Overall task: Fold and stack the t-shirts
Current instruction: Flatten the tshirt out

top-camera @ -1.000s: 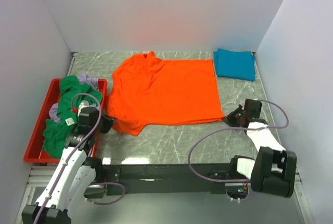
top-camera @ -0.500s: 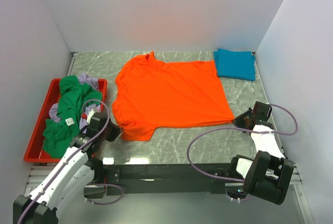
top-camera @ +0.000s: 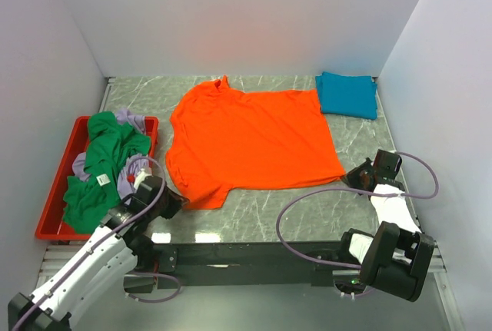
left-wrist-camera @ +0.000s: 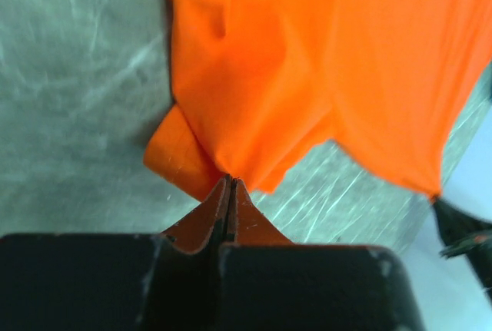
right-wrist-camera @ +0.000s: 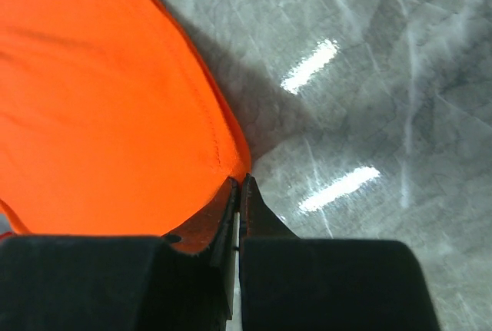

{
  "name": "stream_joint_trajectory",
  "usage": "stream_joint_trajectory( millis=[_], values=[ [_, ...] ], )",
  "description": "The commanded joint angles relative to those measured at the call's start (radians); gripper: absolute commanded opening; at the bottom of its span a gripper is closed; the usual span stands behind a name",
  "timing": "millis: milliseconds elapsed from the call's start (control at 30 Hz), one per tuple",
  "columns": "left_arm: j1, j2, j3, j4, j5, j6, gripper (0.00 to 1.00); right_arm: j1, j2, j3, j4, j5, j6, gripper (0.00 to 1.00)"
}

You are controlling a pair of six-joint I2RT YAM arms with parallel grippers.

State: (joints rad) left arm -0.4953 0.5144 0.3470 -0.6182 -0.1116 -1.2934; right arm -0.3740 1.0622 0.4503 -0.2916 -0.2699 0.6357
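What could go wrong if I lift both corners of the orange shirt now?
The right gripper pinches only the very corner of the orange shirt, so it may slip out. By the left gripper the sleeve looks doubled over, which could fold in a crease. That arm sits close to the red tray and might bump it.

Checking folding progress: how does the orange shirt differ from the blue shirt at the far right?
The orange shirt lies spread open and covers much of the table; the blue shirt is folded into a small rectangle. The left end effector and right end effector are shut on the orange shirt's near edge; nothing touches the blue shirt. Both are plain.
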Motion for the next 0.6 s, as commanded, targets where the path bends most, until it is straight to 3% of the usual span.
stream_joint_trajectory(
  millis=[0, 233, 567],
  values=[
    [-0.069, 0.004, -0.005, -0.006, -0.034, -0.064, 0.01, -0.009, 0.007, -0.016, 0.055, -0.037, -0.019, 0.00],
    [-0.101, 0.107, 0.122, -0.015, -0.163, -0.055, 0.01, -0.009, -0.010, -0.002, 0.063, -0.052, -0.030, 0.00],
    [-0.057, 0.361, 0.299, 0.060, -0.214, 0.025, 0.01, -0.005, 0.018, 0.056, 0.134, -0.135, -0.002, 0.00]
  ],
)
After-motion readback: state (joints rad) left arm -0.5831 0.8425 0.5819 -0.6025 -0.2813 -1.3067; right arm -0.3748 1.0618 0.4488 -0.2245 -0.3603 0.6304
